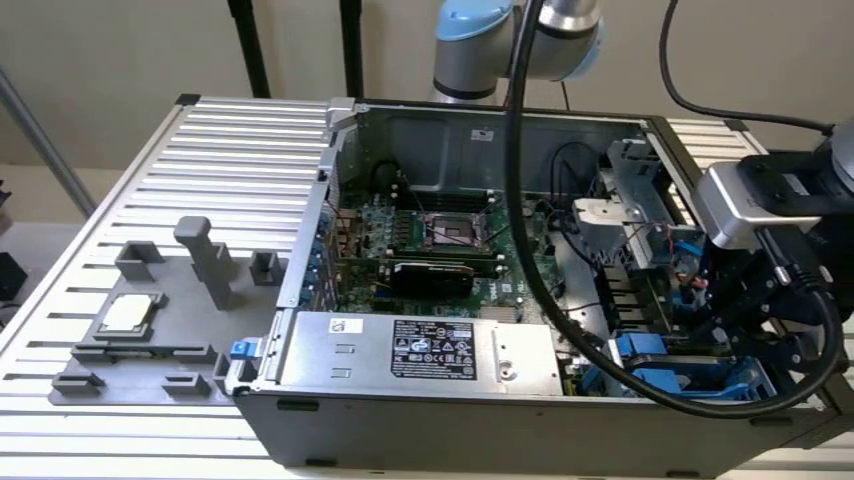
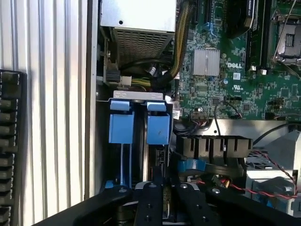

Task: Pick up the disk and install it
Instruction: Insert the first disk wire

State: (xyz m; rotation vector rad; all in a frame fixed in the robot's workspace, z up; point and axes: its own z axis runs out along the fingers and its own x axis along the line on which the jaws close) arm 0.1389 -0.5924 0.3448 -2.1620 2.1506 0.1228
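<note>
two blue-fronted carriers [image 2: 138, 125] stand side by side in the drive bay of the open computer case [image 1: 441, 415], at the corner near the power supply [image 1: 420, 348] — slotted on edge, presumably so they slide along the bay's guides. the gripper [image 2: 162, 188] hangs just over them, black linkages spread; whether it grasps anything i cannot tell. the disk itself — its silver body and label — i cannot make out; only blue plastic fronts show.

Silver arm [image 1: 561, 30] with light-blue joint caps, thick black cable [image 1: 523, 200] along it, silver-and-black wrist block; black gripper [image 2: 162, 200] linkages with round screws.
</note>
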